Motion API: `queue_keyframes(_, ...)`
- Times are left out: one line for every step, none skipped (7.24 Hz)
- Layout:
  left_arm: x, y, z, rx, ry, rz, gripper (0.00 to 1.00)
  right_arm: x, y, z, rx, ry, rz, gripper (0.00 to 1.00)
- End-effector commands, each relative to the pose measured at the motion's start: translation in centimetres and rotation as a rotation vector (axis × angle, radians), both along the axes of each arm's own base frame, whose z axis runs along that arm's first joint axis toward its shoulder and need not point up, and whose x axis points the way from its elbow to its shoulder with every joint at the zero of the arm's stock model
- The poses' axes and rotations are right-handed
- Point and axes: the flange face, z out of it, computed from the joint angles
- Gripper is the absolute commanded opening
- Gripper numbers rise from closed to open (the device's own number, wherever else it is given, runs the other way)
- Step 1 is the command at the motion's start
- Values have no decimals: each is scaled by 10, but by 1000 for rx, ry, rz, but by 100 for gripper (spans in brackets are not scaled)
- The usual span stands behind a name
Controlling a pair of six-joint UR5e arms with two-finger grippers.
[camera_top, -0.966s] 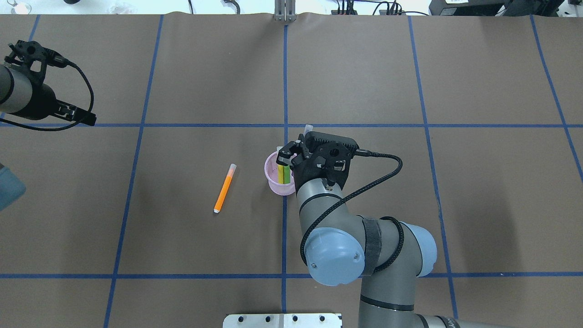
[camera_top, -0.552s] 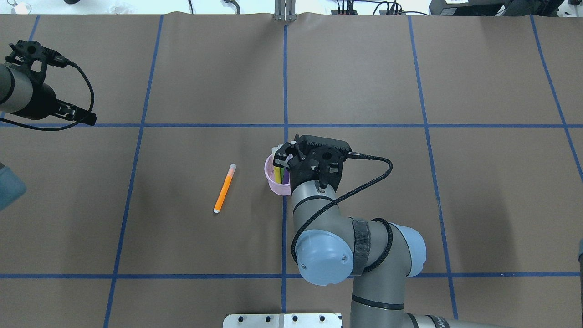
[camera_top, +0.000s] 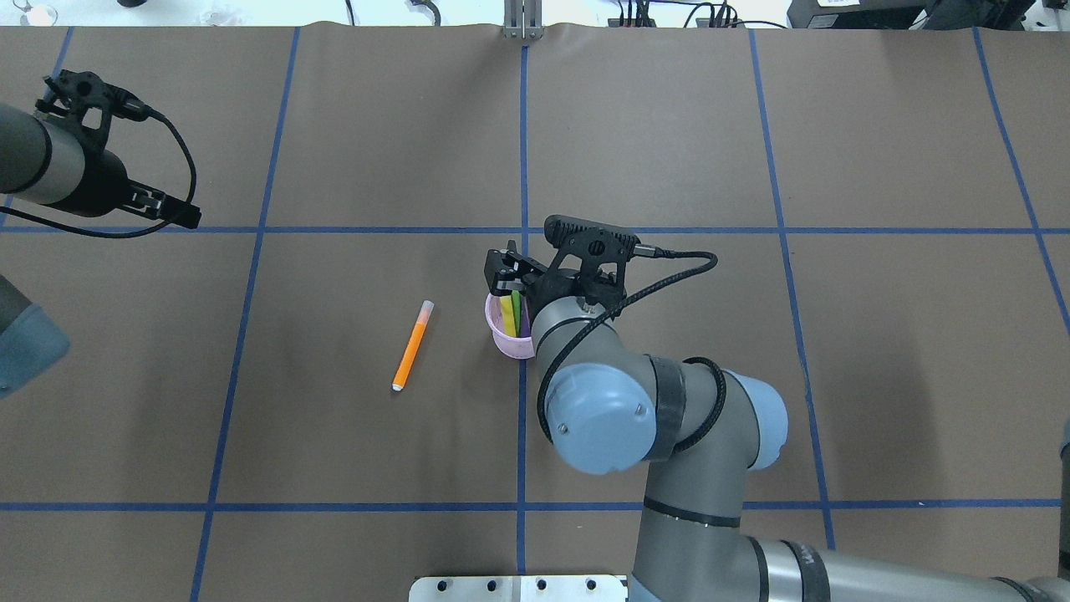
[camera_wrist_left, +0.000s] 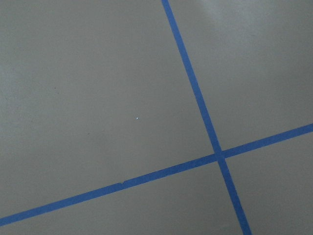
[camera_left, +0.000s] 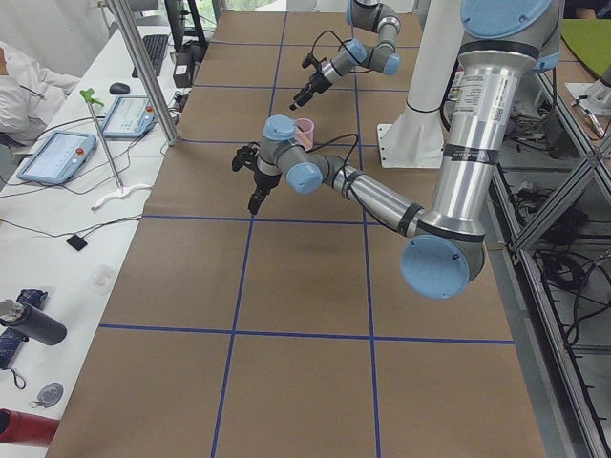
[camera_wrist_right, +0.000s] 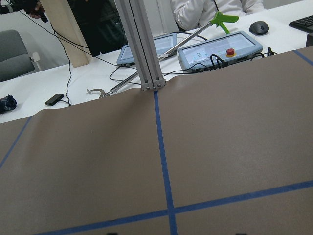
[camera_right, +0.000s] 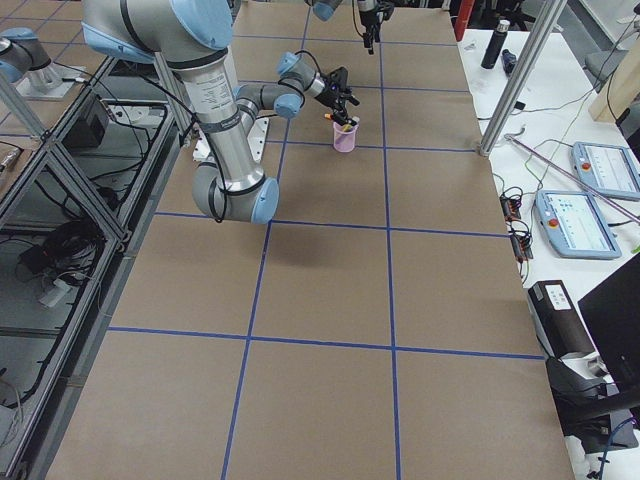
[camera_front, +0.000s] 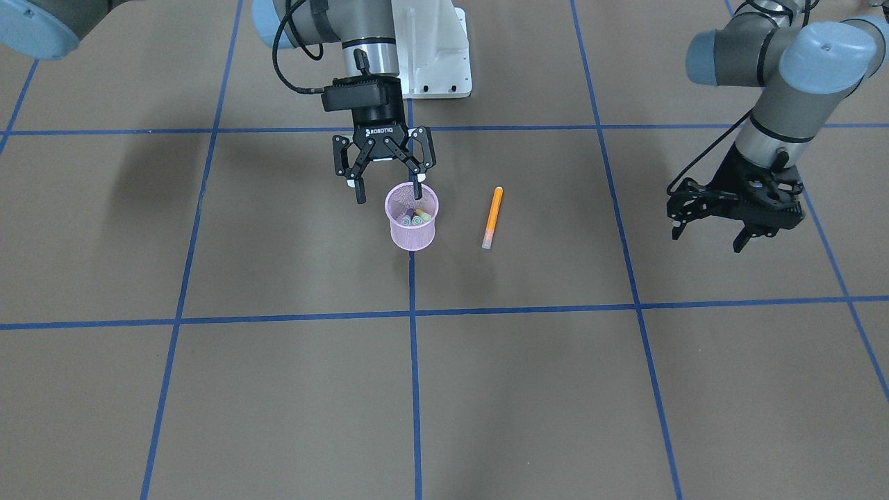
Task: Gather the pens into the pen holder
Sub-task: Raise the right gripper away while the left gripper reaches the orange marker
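Note:
The pink mesh pen holder (camera_front: 412, 232) stands near the table's middle and also shows in the overhead view (camera_top: 504, 336). A yellow pen (camera_top: 506, 312) and a green pen (camera_top: 517, 311) stand in it. The front view shows a third, darker pen end (camera_front: 410, 212) beside them. The orange pen (camera_front: 492, 217) lies flat on the paper apart from the holder, also in the overhead view (camera_top: 411, 346). My right gripper (camera_front: 387, 195) is open and empty just above the holder's rim. My left gripper (camera_front: 707, 237) is open and empty, raised far off to the side.
Brown paper with blue tape lines (camera_wrist_left: 195, 93) covers the table. A metal post (camera_wrist_right: 146, 58), tablets and an operator sit beyond the far edge. The right arm's elbow (camera_top: 602, 418) hangs over the table in front of the holder.
My right wrist stayed tilted over the holder. The pale-capped pen seen by its fingers has gone down into the holder. My left arm shifted slightly right.

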Motion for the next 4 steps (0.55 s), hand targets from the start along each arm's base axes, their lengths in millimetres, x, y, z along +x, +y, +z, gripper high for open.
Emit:
queue_keyframes(89, 11, -62, -34, 96, 37, 100, 53, -66, 19, -172, -8, -189, 99)
queue_keyframes(118, 22, -78, -48, 119, 57, 100, 82, -92, 36, -205, 72, -269, 100)
queue_keyframes(130, 31, -80, -52, 121, 78, 100, 122, -120, 55, -218, 102, -378, 100)
queue_keyframes(152, 45, -83, -57, 119, 115, 100, 166, -143, 71, -231, 89, -471, 100)
